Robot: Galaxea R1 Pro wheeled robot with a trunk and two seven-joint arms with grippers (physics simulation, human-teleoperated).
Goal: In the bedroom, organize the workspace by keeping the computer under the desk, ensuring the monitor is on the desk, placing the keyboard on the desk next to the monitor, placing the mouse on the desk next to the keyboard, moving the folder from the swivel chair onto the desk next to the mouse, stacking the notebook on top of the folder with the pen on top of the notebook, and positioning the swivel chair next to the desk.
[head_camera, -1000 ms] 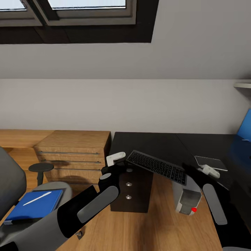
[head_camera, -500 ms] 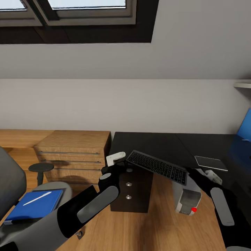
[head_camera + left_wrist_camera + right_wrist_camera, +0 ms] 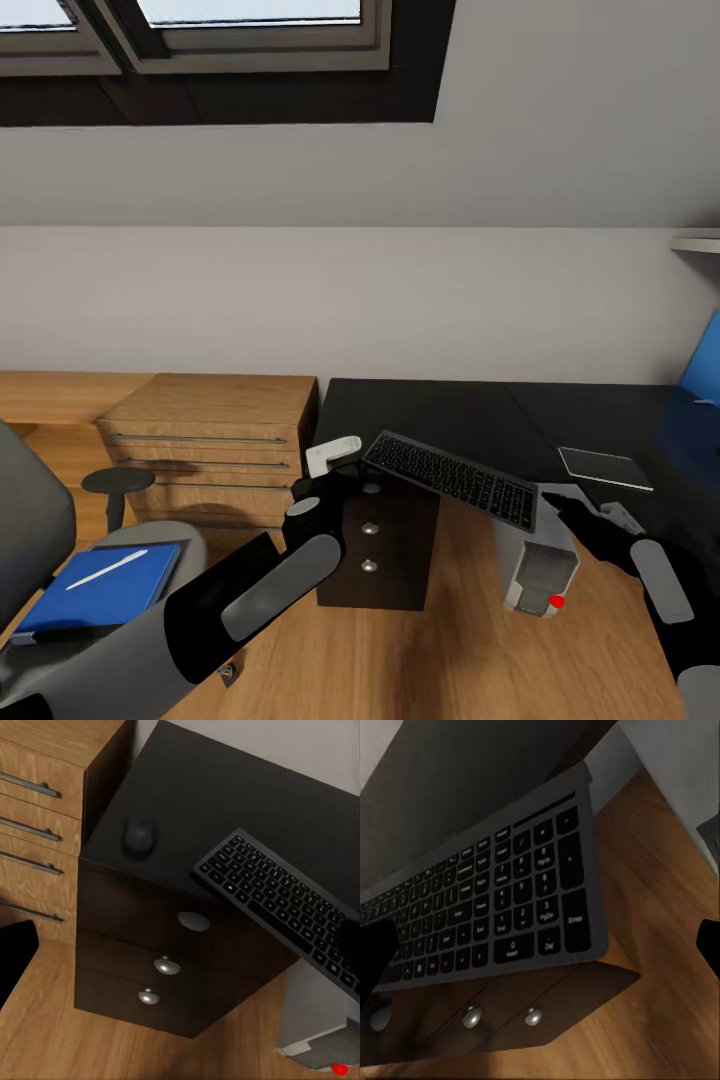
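The keyboard (image 3: 450,479) is seen overhanging the bench (image 3: 450,415) front edge, above the computer (image 3: 540,580). The left pincer (image 3: 332,455) sits just beside its end; the right pincer (image 3: 590,510) is near the other. Whether either is closed cannot be told. A careless nudge could tip it onto the floor.

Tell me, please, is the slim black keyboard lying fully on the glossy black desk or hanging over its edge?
Hanging over. The slim black keyboard lies askew, its number-pad end past the glossy black desk's front edge, wooden floor showing beneath.
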